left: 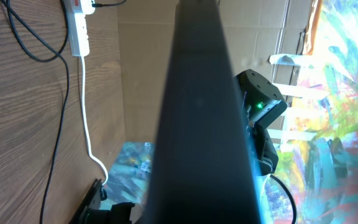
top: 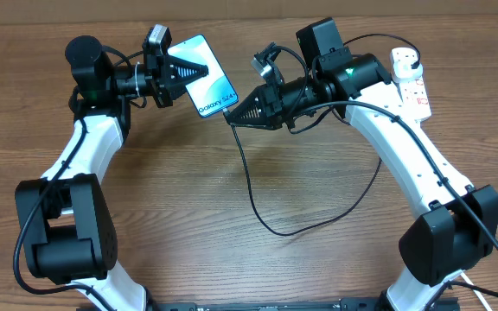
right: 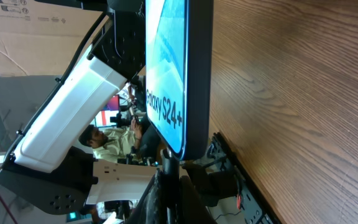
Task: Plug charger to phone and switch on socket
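My left gripper [top: 199,71] is shut on the phone [top: 216,92], holding it tilted above the table at the back centre. Its light blue screen shows dark Galaxy lettering [right: 165,112]. In the left wrist view the phone's dark back [left: 204,124] fills the middle. My right gripper [top: 232,117] is shut on the charger's connector [right: 168,163], whose tip touches the phone's lower short edge. I cannot tell how deep it sits. The black charger cable [top: 258,212] loops across the table towards the white socket [top: 411,79] at the back right, where a white plug [top: 413,59] sits.
The socket's thick white cord [left: 86,118] runs towards the table's front right. Brown cardboard [left: 197,25] stands behind the table. Both arm bases [top: 63,229] [top: 448,242] stand at the front corners.
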Robot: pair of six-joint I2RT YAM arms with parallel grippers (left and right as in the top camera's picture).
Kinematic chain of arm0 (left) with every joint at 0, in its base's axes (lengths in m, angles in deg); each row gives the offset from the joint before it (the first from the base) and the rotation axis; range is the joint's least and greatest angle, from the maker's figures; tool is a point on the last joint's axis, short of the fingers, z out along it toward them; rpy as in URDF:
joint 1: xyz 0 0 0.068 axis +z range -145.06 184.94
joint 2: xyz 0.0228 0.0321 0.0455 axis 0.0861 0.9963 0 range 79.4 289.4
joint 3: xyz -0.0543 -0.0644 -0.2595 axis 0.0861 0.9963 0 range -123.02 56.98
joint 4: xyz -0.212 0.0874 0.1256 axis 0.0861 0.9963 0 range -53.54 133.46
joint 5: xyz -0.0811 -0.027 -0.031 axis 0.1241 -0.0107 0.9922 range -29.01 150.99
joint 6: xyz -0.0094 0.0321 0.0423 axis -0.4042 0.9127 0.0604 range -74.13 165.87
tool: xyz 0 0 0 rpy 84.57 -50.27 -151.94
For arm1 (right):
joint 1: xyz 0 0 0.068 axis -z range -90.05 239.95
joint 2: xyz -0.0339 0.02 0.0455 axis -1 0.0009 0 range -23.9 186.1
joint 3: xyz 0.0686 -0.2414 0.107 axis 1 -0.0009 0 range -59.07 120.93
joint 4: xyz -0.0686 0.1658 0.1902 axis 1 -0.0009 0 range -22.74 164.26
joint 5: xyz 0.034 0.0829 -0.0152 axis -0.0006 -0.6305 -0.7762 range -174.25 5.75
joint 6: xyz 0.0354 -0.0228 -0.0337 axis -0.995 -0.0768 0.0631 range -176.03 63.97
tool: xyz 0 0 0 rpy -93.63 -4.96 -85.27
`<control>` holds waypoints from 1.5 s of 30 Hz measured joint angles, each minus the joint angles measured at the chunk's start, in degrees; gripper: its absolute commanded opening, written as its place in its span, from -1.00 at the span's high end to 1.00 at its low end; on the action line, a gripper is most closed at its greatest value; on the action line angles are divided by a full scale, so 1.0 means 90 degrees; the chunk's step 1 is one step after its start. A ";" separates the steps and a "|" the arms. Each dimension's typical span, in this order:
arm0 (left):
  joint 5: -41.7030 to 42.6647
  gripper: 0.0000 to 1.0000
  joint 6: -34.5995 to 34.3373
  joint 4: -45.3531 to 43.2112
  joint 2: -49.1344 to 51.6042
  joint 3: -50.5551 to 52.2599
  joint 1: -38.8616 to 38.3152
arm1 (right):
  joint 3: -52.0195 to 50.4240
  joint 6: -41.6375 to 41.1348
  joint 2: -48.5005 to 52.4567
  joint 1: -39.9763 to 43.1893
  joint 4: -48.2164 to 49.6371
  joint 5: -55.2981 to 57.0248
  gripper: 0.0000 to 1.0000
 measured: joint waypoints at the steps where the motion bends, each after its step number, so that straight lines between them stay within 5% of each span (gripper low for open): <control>1: 0.0000 0.92 0.0000 0.0000 0.0000 0.0000 0.0000 | 0.0000 -0.0007 0.0000 0.0000 0.0002 0.0000 0.93; 45: 0.0022 0.92 -0.0114 0.0000 0.0000 0.0000 0.0000 | 0.0000 -0.0012 0.0000 -0.0141 0.0102 0.0097 0.93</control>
